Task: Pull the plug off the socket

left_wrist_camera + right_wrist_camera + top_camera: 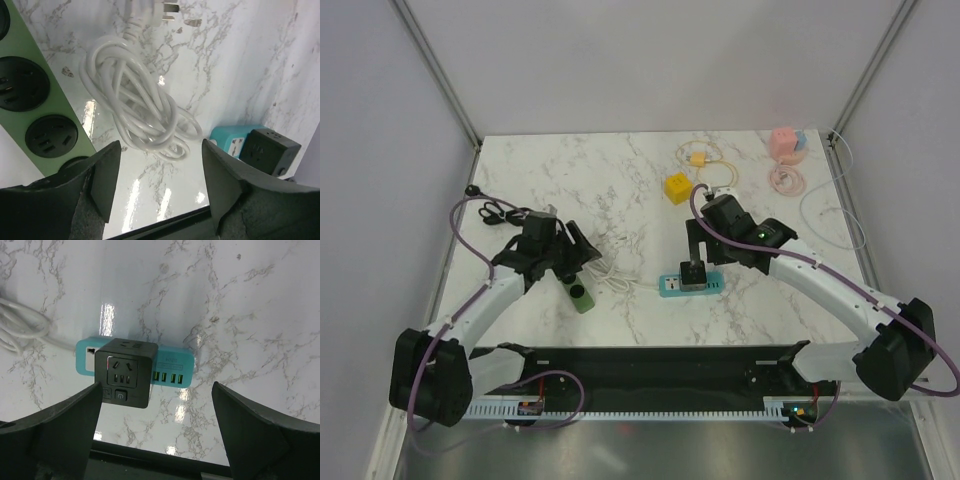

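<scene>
A black cube plug (125,372) sits plugged into a teal socket strip (175,367) with green USB ports; both lie mid-table in the top view, the plug (692,275) on the strip (712,286). My right gripper (156,415) is open and empty. It hangs above the plug, which lies toward its left finger (55,430), not touching; in the top view it (694,255) is just behind the plug. My left gripper (161,175) is open and empty over a white cable coil (140,105); the plug (270,150) shows at its right.
A green power strip with black round sockets (40,105) lies by my left gripper (582,258), also in the top view (580,295). A yellow cube (677,187), yellow cable (700,157), pink items (786,143) and a black cable (500,212) lie farther back.
</scene>
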Tool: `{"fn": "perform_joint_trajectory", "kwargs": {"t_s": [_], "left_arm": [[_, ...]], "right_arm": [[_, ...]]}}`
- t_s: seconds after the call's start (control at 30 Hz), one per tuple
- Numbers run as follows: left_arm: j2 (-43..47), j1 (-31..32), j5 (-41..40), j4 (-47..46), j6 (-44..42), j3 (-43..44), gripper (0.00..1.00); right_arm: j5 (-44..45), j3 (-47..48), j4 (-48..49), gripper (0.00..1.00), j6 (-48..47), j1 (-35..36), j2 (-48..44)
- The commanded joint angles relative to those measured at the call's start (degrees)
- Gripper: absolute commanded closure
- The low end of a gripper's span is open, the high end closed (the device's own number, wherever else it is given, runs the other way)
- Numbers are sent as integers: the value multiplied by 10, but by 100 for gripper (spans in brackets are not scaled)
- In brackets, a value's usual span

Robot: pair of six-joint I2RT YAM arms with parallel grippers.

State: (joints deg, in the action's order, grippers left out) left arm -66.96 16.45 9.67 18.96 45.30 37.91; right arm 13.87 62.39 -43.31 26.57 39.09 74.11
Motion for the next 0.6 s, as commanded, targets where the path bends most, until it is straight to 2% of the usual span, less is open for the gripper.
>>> {"fn": "perform_joint_trajectory", "kwargs": {"t_s": [0.0,0.13,0.17,0.27,0.5,0.57], "left_arm": [[52,-2,-2,48,-45,49,28],[92,2,31,52,-43,70,41],[94,7,56,46,-40,69,46],[76,43,97,0,-23,60,53],[-30,216,110,-148,52,36,66],[-65,241,109,-188,72,37,72]], "right_arm": [[36,31,-5,2,-5,-3,-15],[-1,34,-2,2,-23,-3,-2],[-12,33,-1,2,-25,-2,0],[-46,26,17,2,-22,-2,2],[-65,14,40,2,-16,-2,-1],[-51,1,40,2,-13,-2,-6]]}}
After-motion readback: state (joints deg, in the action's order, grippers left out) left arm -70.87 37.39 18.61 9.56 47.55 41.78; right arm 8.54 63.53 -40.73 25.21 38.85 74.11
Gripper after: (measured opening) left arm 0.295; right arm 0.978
